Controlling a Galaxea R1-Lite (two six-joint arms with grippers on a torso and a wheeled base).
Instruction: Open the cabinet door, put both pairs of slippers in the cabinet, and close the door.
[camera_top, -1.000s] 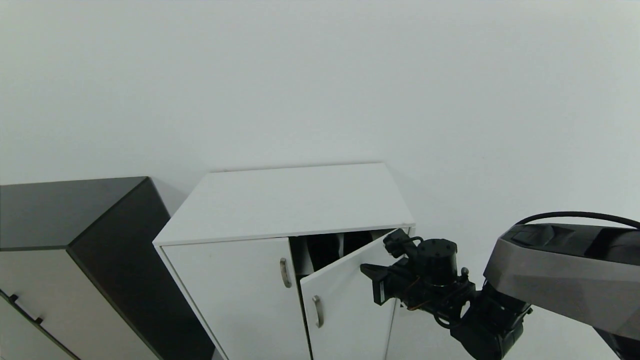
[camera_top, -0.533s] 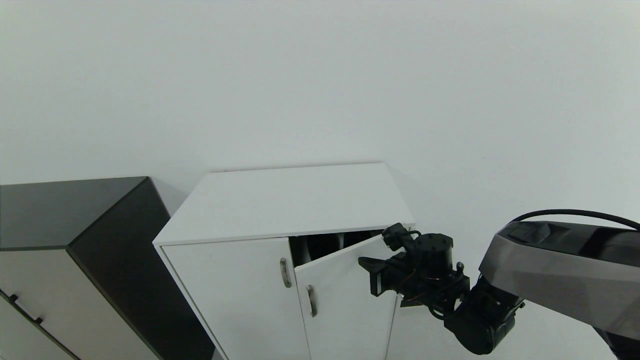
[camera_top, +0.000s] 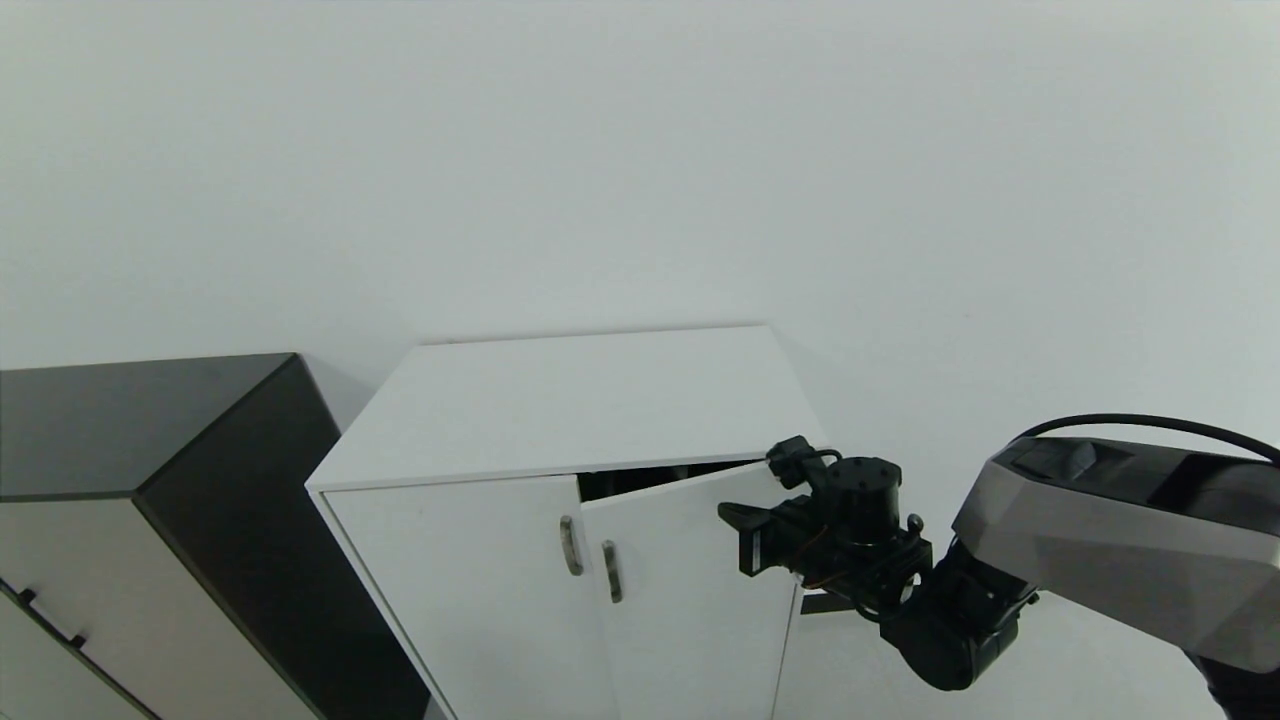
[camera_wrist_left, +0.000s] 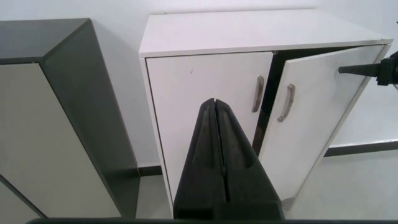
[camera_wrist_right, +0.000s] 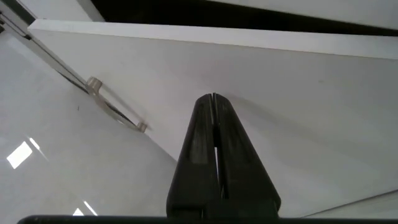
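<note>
smooth matt white cabinet door (camera_top: 690, 600), brushed metal handle (camera_top: 611, 571)

The cabinet (camera_top: 570, 400) backs onto the wall (camera_top: 640, 150), with a second unit (camera_top: 150, 450) just beside its left side. My right gripper (camera_wrist_right: 213, 99) sits against the outer face of the cabinet's right door (camera_top: 690, 570), which stands slightly ajar. My left gripper (camera_wrist_left: 214, 106) is out in front of the cabinet, facing its left door (camera_top: 460, 580).

This looks like a plain indoor room, furnished as a home or a test room might be. A low white cabinet (camera_top: 580, 400) with metal handles (camera_top: 570, 545) stands against a bare white wall (camera_top: 640, 150), a dark-sided cabinet (camera_top: 150, 420) just beside it, on a glossy pale floor (camera_wrist_left: 367, 186) edged by a dark skirting strip (camera_wrist_left: 360, 148)
</note>
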